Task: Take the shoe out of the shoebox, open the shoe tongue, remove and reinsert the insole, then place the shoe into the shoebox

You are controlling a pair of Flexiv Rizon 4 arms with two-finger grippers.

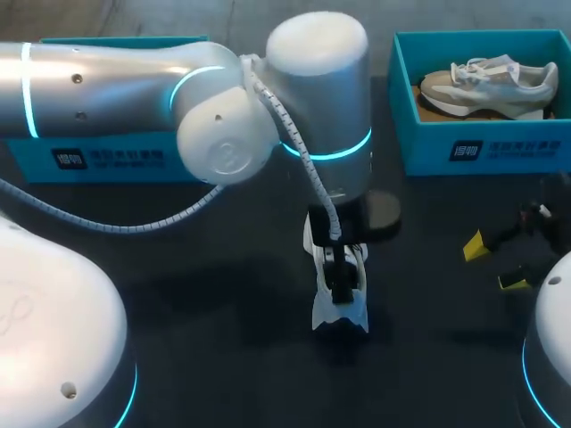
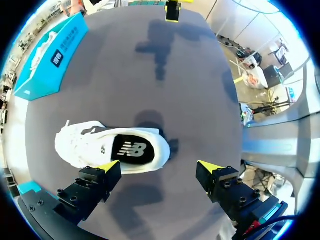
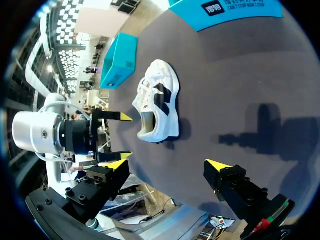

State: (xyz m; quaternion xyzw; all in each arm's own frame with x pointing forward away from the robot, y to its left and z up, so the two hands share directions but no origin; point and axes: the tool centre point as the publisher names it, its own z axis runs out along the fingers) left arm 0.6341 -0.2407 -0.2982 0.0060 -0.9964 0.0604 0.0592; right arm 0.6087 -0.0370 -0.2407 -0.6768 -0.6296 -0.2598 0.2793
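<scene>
A white shoe [image 2: 95, 147] stands upright on the dark table, its black insole [image 2: 132, 149] showing through the opening. My left gripper [image 2: 159, 167] hangs open just above it, one finger over the heel side, nothing between the fingers. In the head view only the shoe's end [image 1: 340, 314] shows under my left arm [image 1: 321, 107]. My right gripper [image 1: 493, 264] stands open at the table's right, apart from the shoe [image 3: 157, 102]. In its own view the right gripper [image 3: 167, 165] holds nothing.
A teal shoebox [image 1: 406, 116] at the back right holds a grey shoe [image 1: 486, 85]. Another teal box [image 1: 98, 156] lies at the back left behind my left arm. Bare dark table lies between the white shoe and my right gripper.
</scene>
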